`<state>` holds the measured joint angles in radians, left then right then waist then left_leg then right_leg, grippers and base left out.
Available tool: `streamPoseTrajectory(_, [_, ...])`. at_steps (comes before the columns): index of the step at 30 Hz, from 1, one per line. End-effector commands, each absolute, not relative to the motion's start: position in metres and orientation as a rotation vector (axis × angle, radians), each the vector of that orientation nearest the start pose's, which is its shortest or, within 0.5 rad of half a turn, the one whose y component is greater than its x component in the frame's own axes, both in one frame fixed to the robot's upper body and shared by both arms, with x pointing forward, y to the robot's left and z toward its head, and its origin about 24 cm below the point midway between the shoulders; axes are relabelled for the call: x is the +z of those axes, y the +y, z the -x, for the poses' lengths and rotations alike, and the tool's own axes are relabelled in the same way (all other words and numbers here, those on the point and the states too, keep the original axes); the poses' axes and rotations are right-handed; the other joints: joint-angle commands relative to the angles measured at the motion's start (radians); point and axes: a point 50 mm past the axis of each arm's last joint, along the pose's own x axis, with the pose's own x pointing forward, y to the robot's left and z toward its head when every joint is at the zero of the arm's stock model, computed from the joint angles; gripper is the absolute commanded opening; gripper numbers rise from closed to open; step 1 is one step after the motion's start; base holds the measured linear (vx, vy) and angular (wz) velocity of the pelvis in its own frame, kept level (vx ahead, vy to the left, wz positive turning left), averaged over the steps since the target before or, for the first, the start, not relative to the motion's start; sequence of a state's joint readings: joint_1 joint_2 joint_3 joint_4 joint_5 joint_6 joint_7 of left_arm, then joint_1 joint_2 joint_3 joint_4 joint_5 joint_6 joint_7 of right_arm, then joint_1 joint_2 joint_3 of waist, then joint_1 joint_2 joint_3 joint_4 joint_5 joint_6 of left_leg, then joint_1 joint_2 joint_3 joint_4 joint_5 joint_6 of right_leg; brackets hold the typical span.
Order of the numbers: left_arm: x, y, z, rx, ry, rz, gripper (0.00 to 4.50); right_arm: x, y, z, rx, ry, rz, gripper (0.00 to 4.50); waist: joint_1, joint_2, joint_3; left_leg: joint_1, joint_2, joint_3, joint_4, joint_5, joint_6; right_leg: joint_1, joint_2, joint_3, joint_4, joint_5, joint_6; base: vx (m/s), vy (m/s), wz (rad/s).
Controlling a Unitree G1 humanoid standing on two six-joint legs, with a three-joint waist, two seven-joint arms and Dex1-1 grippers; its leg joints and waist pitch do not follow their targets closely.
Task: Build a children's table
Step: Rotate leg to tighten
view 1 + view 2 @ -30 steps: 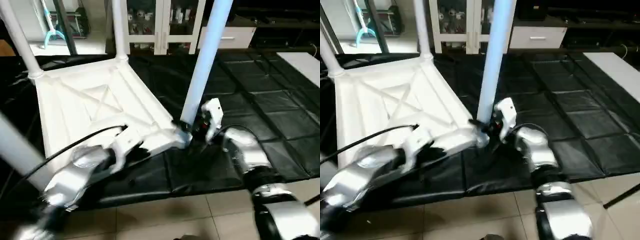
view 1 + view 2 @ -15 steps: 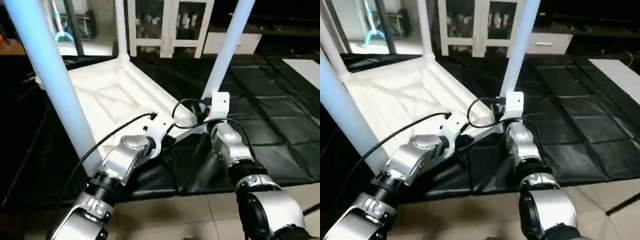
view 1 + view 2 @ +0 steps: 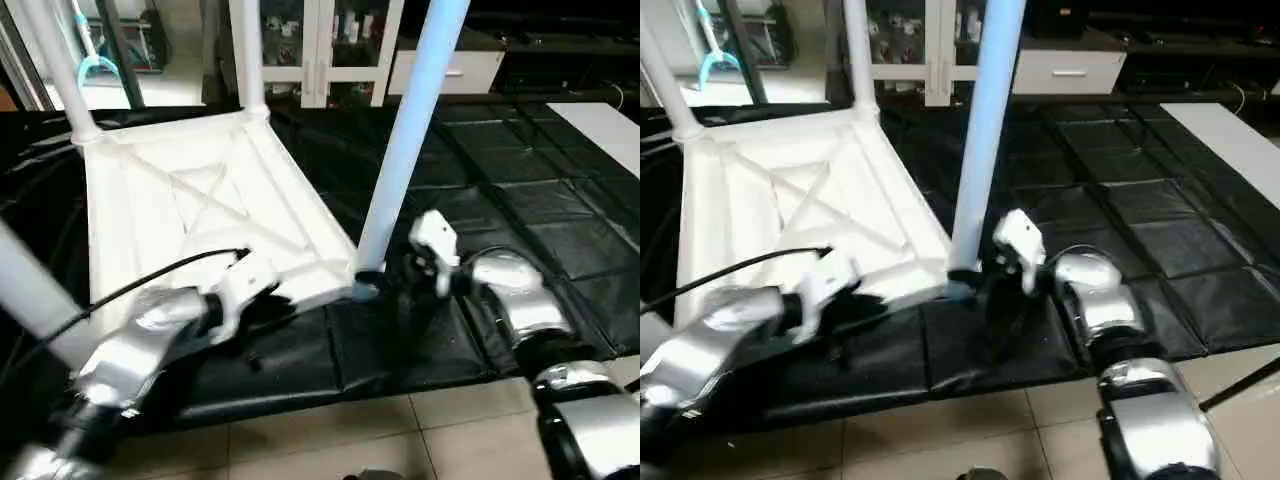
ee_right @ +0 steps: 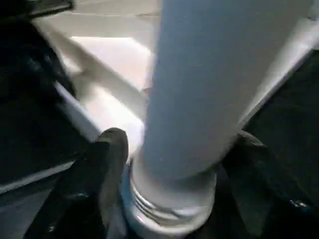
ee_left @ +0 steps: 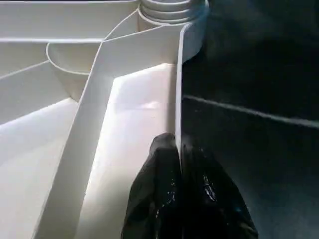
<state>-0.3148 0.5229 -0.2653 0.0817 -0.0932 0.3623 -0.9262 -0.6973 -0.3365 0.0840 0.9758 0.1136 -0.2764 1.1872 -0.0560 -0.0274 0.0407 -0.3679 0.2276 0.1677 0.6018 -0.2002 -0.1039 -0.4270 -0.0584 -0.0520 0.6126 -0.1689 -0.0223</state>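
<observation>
A black sheet covers a raised work table, with pale floor tiles point(image 3: 330, 440) below its near edge. Upside down on the sheet lies the white square table top point(image 3: 190, 215), its ribbed underside facing up, diagonal ribs crossing in the middle. Legs stand upright in its corner sockets: one at the far left corner point(image 3: 60, 70), one at the far right corner point(image 3: 248, 55), one at the near right corner point(image 3: 410, 130), and another rising past the picture's left edge at the near left point(image 3: 30, 300). Behind the table top stands a white cabinet point(image 3: 320, 50) with glass doors.

Beside the base of the near right leg sits the right gripper point(image 4: 174, 164); its two black fingers point(image 4: 99, 169) stand apart on either side of the leg's threaded foot, close to it, but whether they press on it I cannot tell. The left gripper point(image 5: 178, 164) is at the table top's near edge, its fingers pinched together on the thin upright rim point(image 5: 178, 89) of the top, one finger on each face of that wall.
</observation>
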Motion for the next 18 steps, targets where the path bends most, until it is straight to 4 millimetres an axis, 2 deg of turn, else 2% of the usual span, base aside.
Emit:
streamPoseTrajectory(1, [0.064, 0.163, -0.278, -1.047, 0.404, -0.394, 0.00, 0.066, -0.169, -0.338, 1.187, 0.140, 0.238, 3.43, 0.005, 0.009, -0.060, 0.001, 0.004, 0.014, -0.063, -0.176, 0.111, 0.063, -0.049, 0.032, -0.062, -0.120, -0.289, 0.000, 0.000, 0.00])
streamPoseTrajectory(4, [0.062, 0.163, -0.278, -1.038, 0.406, -0.396, 0.00, 0.068, -0.170, -0.340, 1.167, 0.118, 0.230, 3.43, 0.005, 0.006, -0.058, 0.001, 0.003, 0.015, -0.063, -0.201, 0.096, 0.062, -0.051, 0.033, -0.067, -0.176, -0.275, 0.000, 0.000, 0.00])
streamPoseTrajectory(7, [0.061, 0.161, -0.279, -1.031, 0.404, -0.390, 0.00, 0.069, -0.166, -0.341, 1.175, 0.102, 0.140, 3.08, 0.004, 0.005, -0.058, 0.002, 0.003, 0.014, -0.063, -0.217, 0.086, 0.061, -0.051, 0.035, -0.069, -0.212, -0.261, 0.000, 0.000, 0.00])
streamPoseTrajectory(9, [0.062, 0.159, -0.279, -1.034, 0.401, -0.385, 0.00, 0.069, -0.162, -0.340, 1.191, 0.097, 0.111, 3.01, 0.004, 0.006, -0.059, 0.001, 0.004, 0.013, -0.063, -0.212, 0.086, 0.061, -0.049, 0.034, -0.068, -0.207, -0.261, 0.000, 0.000, 0.00])
streamPoseTrajectory(11, [0.062, 0.158, -0.279, -1.035, 0.399, -0.383, 0.00, 0.068, -0.160, -0.340, 1.193, 0.097, 0.091, 2.68, 0.005, 0.009, -0.060, 0.002, 0.004, 0.013, -0.063, -0.197, 0.088, 0.061, -0.050, 0.034, -0.065, -0.182, -0.268, 0.000, 0.000, 0.00])
streamPoseTrajectory(18, [0.061, 0.158, -0.279, -1.044, 0.409, -0.389, 0.00, 0.061, -0.157, -0.338, 1.181, 0.107, 0.036, 2.20, 0.008, 0.010, -0.063, 0.001, 0.003, 0.014, -0.061, -0.172, 0.093, 0.064, -0.050, 0.034, -0.061, -0.141, -0.280, 0.000, 0.000, 0.00])
